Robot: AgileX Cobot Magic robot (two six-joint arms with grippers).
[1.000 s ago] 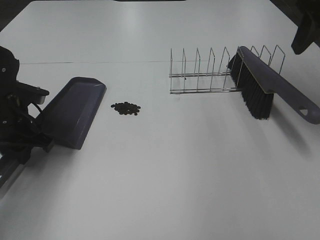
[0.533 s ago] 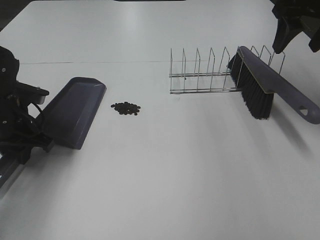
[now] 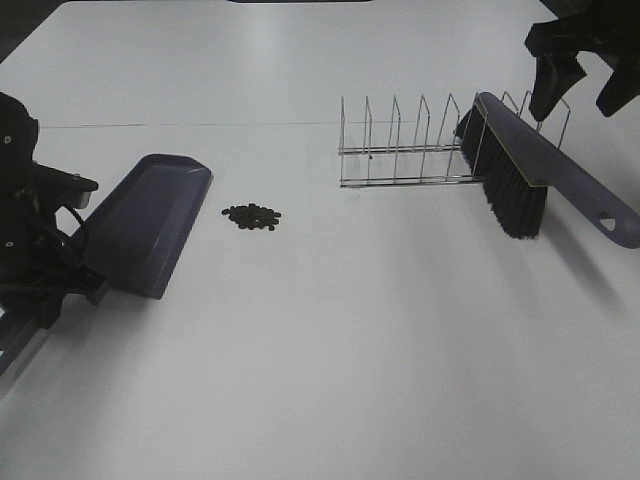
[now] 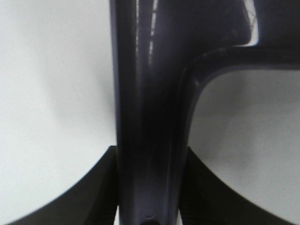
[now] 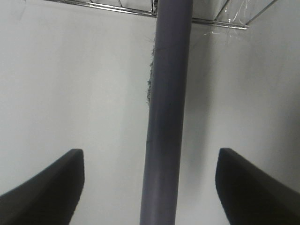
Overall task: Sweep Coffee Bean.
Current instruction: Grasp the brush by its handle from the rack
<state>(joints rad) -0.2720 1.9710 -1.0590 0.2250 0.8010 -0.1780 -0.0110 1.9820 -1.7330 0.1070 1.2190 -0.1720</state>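
The coffee beans (image 3: 252,215) lie in a small dark cluster on the white table, just right of the purple dustpan (image 3: 150,220). My left gripper (image 3: 82,275) is shut on the dustpan's handle (image 4: 150,117), with the pan resting on the table. A purple brush (image 3: 545,165) with black bristles leans against a wire rack (image 3: 420,150). My right gripper (image 3: 578,95) is open and hovers above the brush handle (image 5: 166,117). Its two fingers (image 5: 42,187) stand wide apart on either side of the handle, not touching it.
The wire rack also shows in the right wrist view (image 5: 117,7), beyond the brush. The left arm's body (image 3: 25,220) stands at the table's left edge. White tabletop (image 3: 350,340) stretches in front of the beans and rack.
My right gripper has come in from the far right edge, moving left and down over the brush handle. The left gripper, dustpan, beans and brush have not moved.
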